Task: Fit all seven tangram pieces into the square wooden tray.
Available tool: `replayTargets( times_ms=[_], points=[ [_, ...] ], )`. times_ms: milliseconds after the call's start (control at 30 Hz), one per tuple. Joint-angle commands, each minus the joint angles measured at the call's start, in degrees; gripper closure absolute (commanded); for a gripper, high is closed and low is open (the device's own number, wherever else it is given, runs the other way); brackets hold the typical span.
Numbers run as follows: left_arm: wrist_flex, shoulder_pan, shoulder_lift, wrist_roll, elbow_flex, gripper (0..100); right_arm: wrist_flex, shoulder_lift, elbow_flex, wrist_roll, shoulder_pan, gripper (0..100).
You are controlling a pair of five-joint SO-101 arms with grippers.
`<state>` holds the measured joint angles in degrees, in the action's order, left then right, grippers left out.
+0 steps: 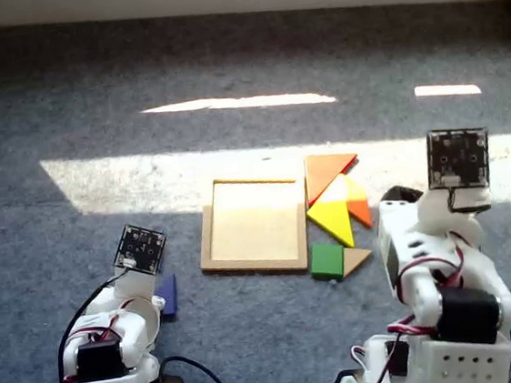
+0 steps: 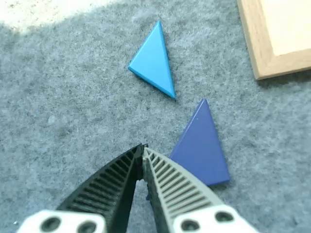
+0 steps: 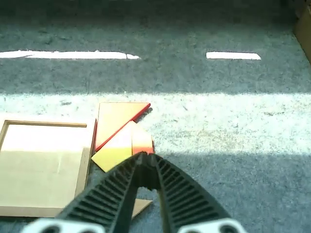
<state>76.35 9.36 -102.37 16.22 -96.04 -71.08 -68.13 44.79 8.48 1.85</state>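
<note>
The square wooden tray (image 1: 207, 238) lies empty at mid-table, its corner (image 2: 252, 43) showing in the left wrist view. Beside its right edge lie an orange triangle (image 1: 325, 170), a yellow triangle (image 1: 333, 218), a small orange piece (image 1: 359, 206), a green square (image 1: 327, 260) and a tan triangle (image 1: 355, 258). A light blue triangle (image 2: 154, 60) and a dark blue triangle (image 2: 200, 145) rest on the carpet left of the tray. My left gripper (image 2: 142, 148) is shut and empty, its tips beside the dark blue triangle. My right gripper (image 3: 143, 156) is shut, hovering over the small orange piece (image 3: 142, 141).
Blue-grey carpet covers the whole surface, with a sunlit band crossing behind the tray. Both arm bases stand at the near edge, the left arm (image 1: 139, 254) and the right arm (image 1: 454, 166). Open carpet stretches beyond the tray.
</note>
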Motion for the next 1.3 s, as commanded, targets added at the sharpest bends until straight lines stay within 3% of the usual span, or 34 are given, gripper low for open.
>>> replayTargets(
  times_ms=[0, 267, 400, 967, 1267],
  points=[
    [0.26, 0.57, -1.63, 0.53, -1.19, 99, -0.13, 6.99, -3.38, 0.0, -6.46, 98.0],
    [0.26, 0.57, -1.63, 0.53, -1.19, 99, -0.04, 27.82, -9.54, -0.09, -16.22, 97.5],
    [0.26, 0.57, -1.63, 0.53, -1.19, 99, -0.04, 39.96, -16.4, -4.4, -16.48, 97.5],
    [0.26, 0.57, -1.63, 0.53, -1.19, 99, 0.04, 69.67, -33.98, -4.84, -16.75, 97.4],
    [0.26, 0.57, -1.63, 0.53, -1.19, 99, -5.93, 80.31, -41.98, -8.79, -17.63, 74.9]
  ],
)
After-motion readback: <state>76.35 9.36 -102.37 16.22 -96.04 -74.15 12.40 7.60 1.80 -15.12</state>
